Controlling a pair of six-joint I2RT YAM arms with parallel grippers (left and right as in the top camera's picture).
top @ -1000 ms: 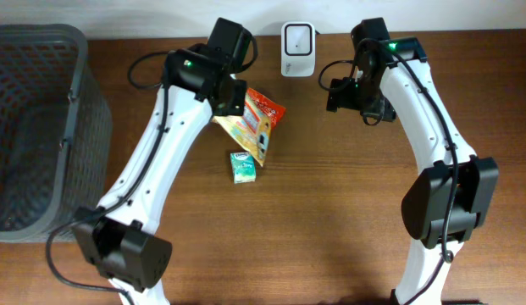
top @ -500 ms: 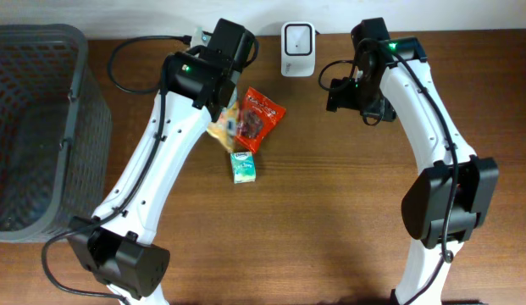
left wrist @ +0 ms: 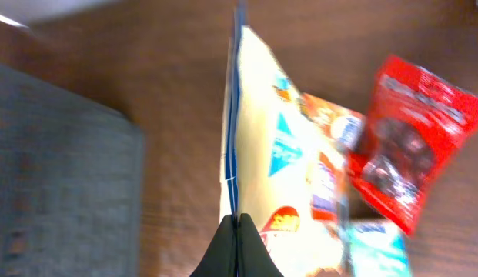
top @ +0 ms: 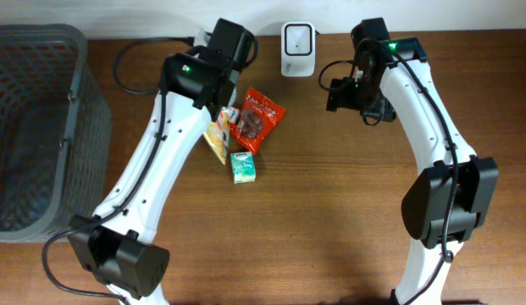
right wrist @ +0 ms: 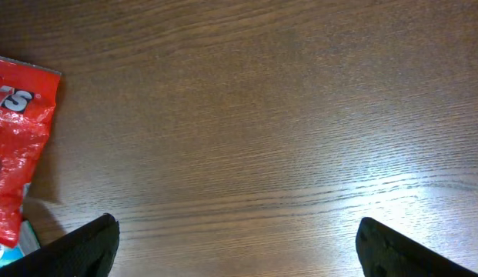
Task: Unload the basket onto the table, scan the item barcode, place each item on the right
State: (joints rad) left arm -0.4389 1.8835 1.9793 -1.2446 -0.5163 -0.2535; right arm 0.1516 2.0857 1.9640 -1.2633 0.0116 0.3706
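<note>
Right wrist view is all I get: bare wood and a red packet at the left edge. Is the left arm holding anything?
Observer: Yes. The left gripper is shut on the edge of a cream snack pouch.
Operator: Where is the scanner?
Observer: A white scanner stands at the table's far edge, between the two arms.
Operator: Anything on the table's left side?
Observer: A grey mesh basket sits at the left edge, beside the left arm.

One yellow snack bag, one red pouch, one green box, one white scanner, one grey basket
</note>
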